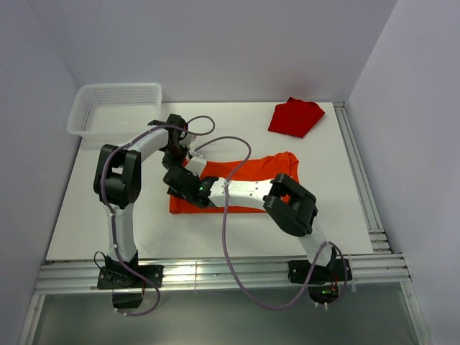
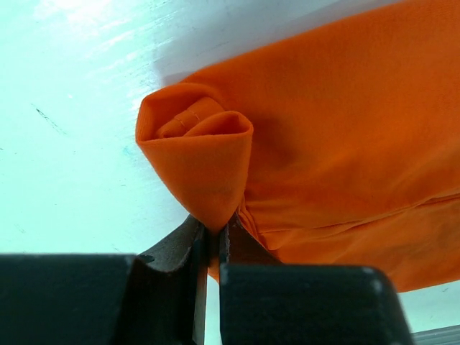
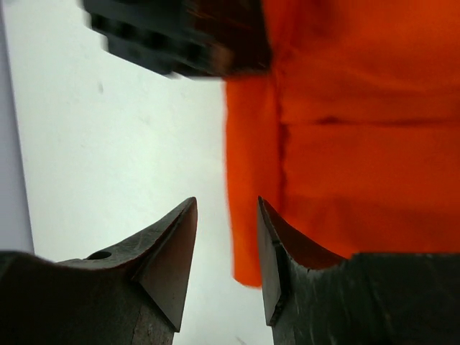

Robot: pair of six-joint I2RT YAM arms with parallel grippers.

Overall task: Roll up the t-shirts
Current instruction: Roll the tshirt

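The bright orange t-shirt (image 1: pixel 244 167) lies spread across the middle of the table, its left end curled into a small roll (image 2: pixel 198 154). My left gripper (image 1: pixel 181 161) is at that end, and in the left wrist view it (image 2: pixel 213 228) is shut on a pinched fold of the orange cloth. My right gripper (image 1: pixel 176 180) is just in front of it, near the same left edge. In the right wrist view it (image 3: pixel 226 215) is open, with the shirt's edge (image 3: pixel 248 180) hanging by the right finger, ungripped. The darker red t-shirt (image 1: pixel 295 117) lies bunched at the back right.
A white mesh basket (image 1: pixel 115 108) stands at the back left corner. Metal rails (image 1: pixel 359 180) run along the table's right side and front edge. Grey walls close in on three sides. The left gripper's dark body (image 3: pixel 172 36) shows at the top of the right wrist view.
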